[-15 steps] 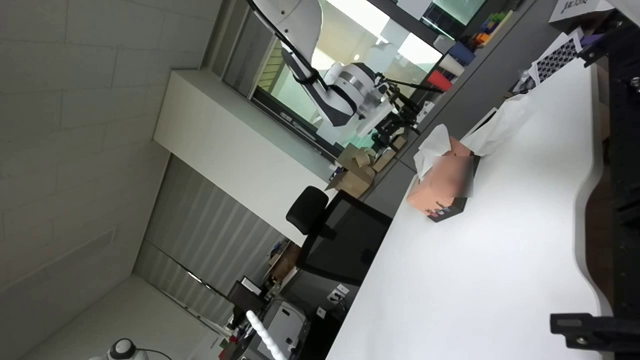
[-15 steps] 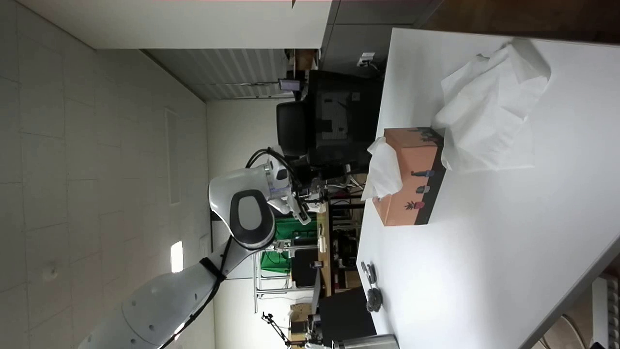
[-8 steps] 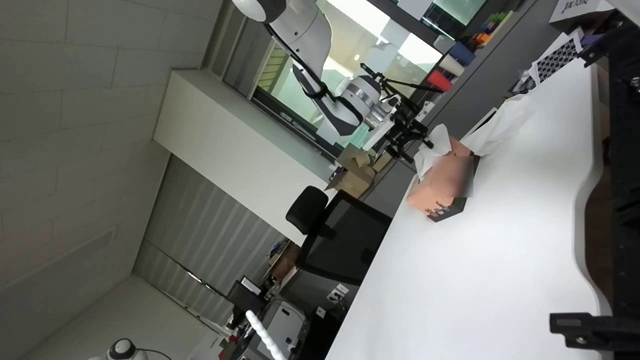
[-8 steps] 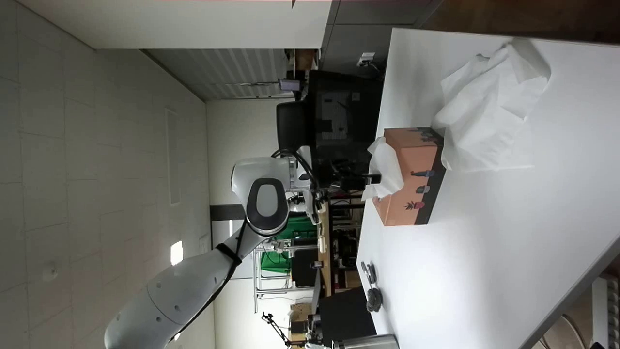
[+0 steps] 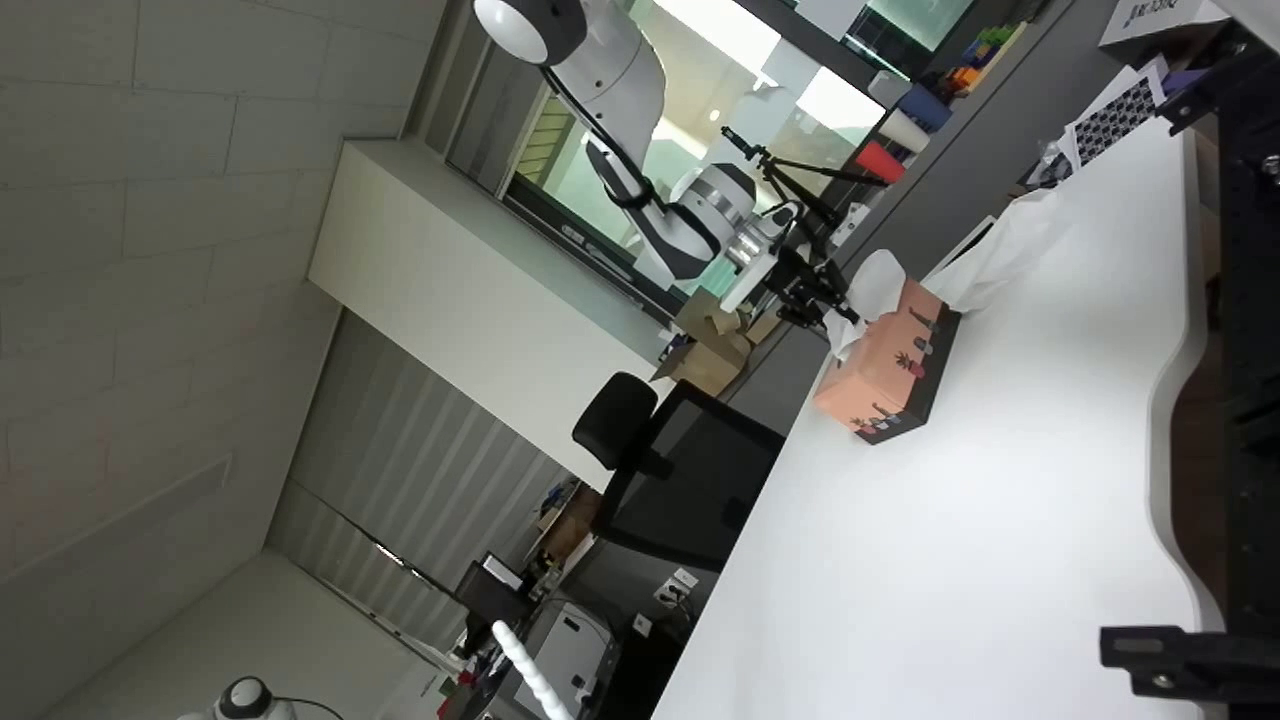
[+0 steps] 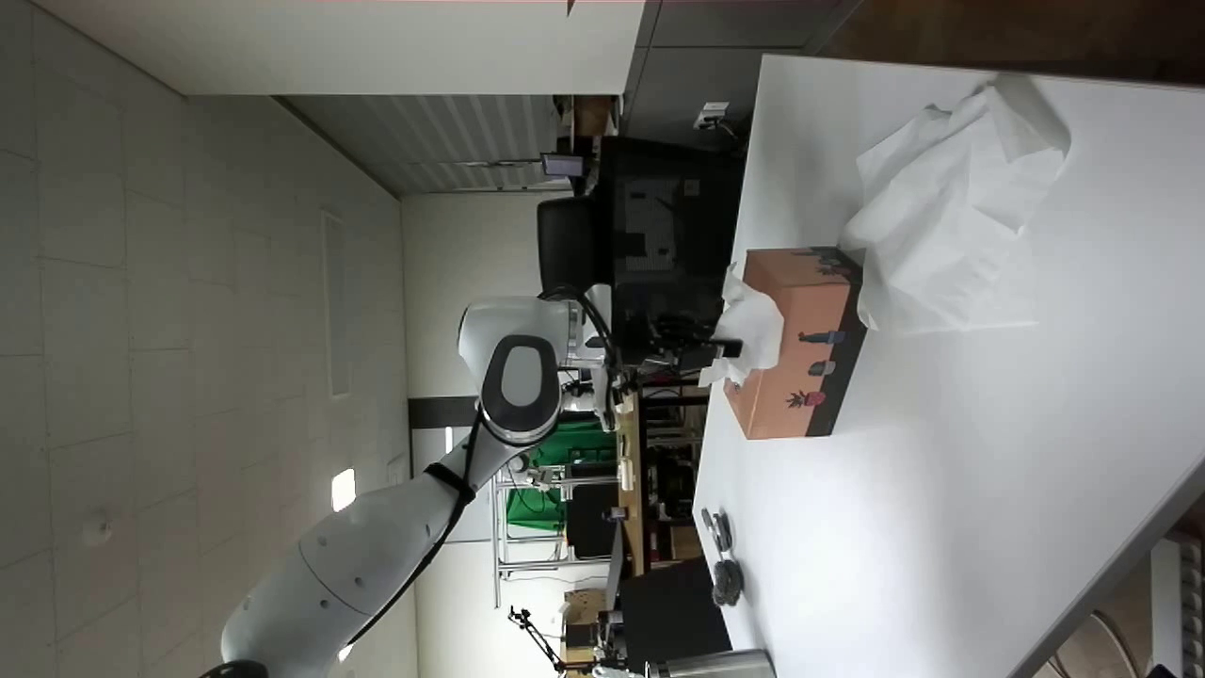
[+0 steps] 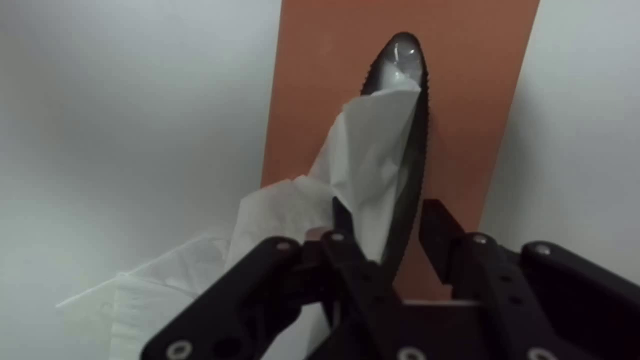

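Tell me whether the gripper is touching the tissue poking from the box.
Touching: in the wrist view, the gripper has one fingertip against the tissue, which partly covers it; the other stands clear.

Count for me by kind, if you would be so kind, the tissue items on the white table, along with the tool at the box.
Tissue box: 1
Tissue tuft sticking out of the box: 1
Crumpled loose tissue heap beside the box: 1 (sheet count unclear)
Tool at the tuft: 1
Total: 4
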